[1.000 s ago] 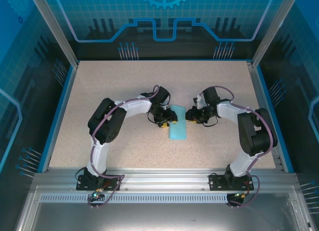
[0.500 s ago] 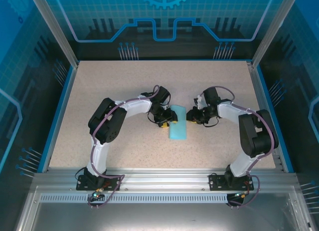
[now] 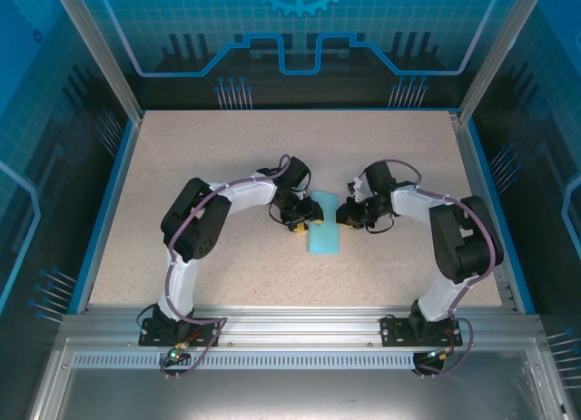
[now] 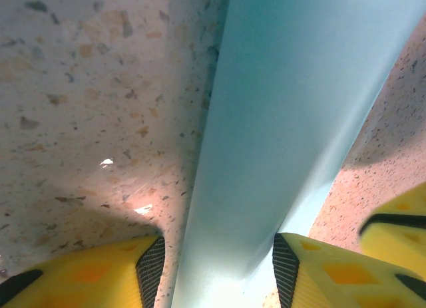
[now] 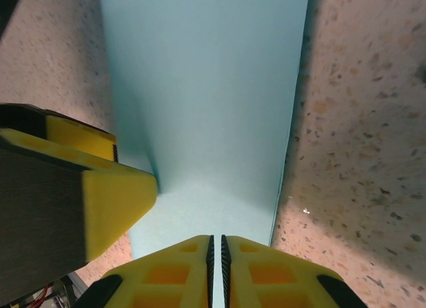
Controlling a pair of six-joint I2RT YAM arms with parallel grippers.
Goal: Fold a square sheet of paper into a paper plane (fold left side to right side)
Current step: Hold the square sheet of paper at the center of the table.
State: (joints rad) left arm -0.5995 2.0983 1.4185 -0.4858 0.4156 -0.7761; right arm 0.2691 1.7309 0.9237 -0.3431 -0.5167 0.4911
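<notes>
Top external view: a speckled beige table (image 3: pixel 200 166) is edged by a blue rim (image 3: pixel 109 202), with an aluminium rail (image 3: pixel 290 320) along the near side where both arms are bolted. The arms curve inward and meet at the table's middle. Their wrists and purple cables (image 3: pixel 238 184) crowd the work from both sides and overhang part of it.

The square sheet of paper (image 3: pixel 325 237) lies at that middle spot as a narrow light-blue strip. Its long axis runs from the near rail toward the far wall, and its near end is clear of both grippers. The left gripper (image 3: pixel 306 219) comes at the strip from the left and the right gripper (image 3: pixel 344 211) from the right, both toward its far half.

Left wrist view: the yellow fingers (image 4: pixel 86 278) stand apart astride the strip, which runs away between the black pads, so this gripper is released rather than clamped. A yellow finger of the other gripper shows at lower right.

Right wrist view: the fingers (image 5: pixel 266 271) are drawn almost together, leaving a thin slit through which the paper beneath shows. The left gripper's yellow finger sits on the paper at the left.
</notes>
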